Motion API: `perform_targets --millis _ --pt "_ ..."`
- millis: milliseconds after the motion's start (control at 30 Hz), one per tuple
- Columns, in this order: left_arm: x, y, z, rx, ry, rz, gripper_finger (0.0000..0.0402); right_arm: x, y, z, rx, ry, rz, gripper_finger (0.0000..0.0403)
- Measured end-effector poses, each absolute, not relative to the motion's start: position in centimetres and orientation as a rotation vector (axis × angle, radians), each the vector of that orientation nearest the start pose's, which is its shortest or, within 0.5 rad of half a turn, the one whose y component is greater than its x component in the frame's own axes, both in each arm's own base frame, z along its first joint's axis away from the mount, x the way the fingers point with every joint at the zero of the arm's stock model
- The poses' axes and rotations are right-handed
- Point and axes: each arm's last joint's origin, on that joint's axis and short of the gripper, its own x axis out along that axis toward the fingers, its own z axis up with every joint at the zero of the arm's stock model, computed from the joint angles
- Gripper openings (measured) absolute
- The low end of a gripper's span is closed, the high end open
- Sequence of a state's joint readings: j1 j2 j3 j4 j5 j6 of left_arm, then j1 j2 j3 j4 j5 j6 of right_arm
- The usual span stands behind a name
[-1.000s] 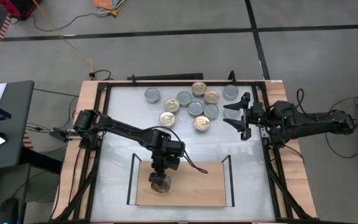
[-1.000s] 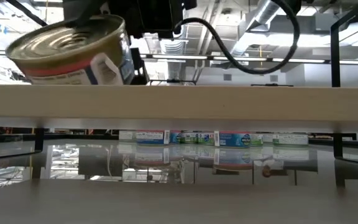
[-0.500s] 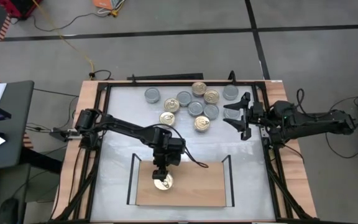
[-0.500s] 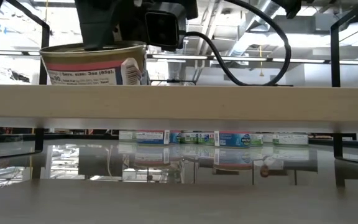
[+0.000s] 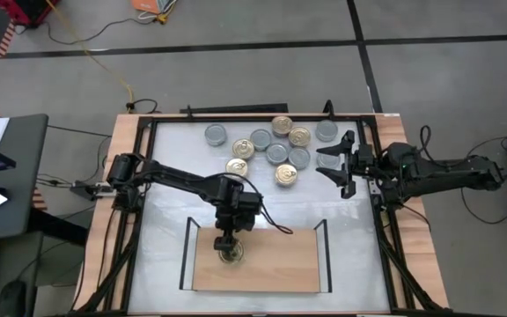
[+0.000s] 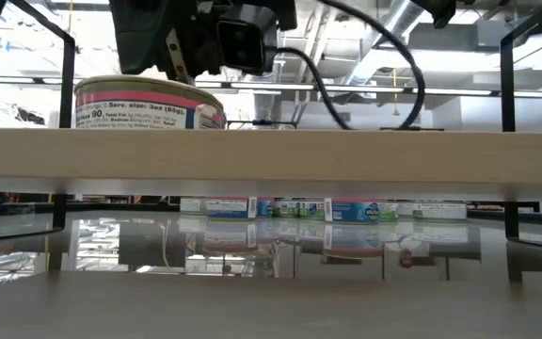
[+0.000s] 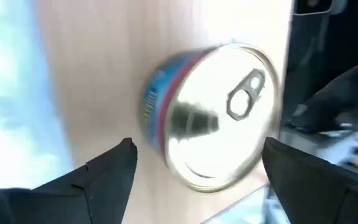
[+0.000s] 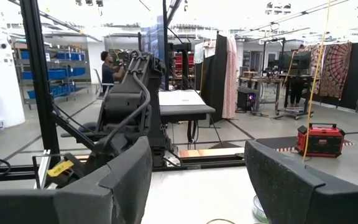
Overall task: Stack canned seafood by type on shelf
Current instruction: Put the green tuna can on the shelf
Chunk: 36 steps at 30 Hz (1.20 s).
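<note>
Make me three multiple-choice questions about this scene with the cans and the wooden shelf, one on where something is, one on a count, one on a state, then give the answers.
1. Where is the can nearest the left claw?
A. on the wooden shelf
B. among the group on the white tabletop
C. in the right claw

2. How many cans sit on the shelf?
A. none
B. one
C. four

3. What is the left claw doing?
A. open, with the can free between its fingers
B. shut on the can
C. parked at the table's edge

Answers:
1 A: the gold-lidded can rests flat on the shelf, as the low view confirms.
2 B: only that can is there; the other cans remain on the tabletop.
3 A: the left claw has its fingers spread wide of the can; the right claw waits at the table's right edge.
</note>
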<state>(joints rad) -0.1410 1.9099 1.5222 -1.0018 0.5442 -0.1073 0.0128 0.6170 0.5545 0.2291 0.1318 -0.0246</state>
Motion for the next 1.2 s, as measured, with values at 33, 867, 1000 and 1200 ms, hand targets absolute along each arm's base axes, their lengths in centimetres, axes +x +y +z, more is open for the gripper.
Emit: perform_targets --millis 33,867,1000,1200 --pt "36.9 -6.7 22.8 -0.345 1.417 -0.486 0.0334 14.8 -0.2 31.7 -0.012 -0.165 -0.121 0.0282" --pt "36.9 4.4 23.5 0.291 1.414 0.004 0.0334 14.8 -0.2 31.7 -0.022 -0.160 -0.121 0.0282" --pt "36.2 7.8 24.7 0.107 1.339 0.031 0.0334 15.0 -0.2 31.6 -0.023 -0.152 -0.121 0.0282" --pt "34.6 12.6 25.1 -0.145 1.275 0.092 0.0334 15.1 -0.2 31.5 -0.022 -0.148 -0.121 0.0282"
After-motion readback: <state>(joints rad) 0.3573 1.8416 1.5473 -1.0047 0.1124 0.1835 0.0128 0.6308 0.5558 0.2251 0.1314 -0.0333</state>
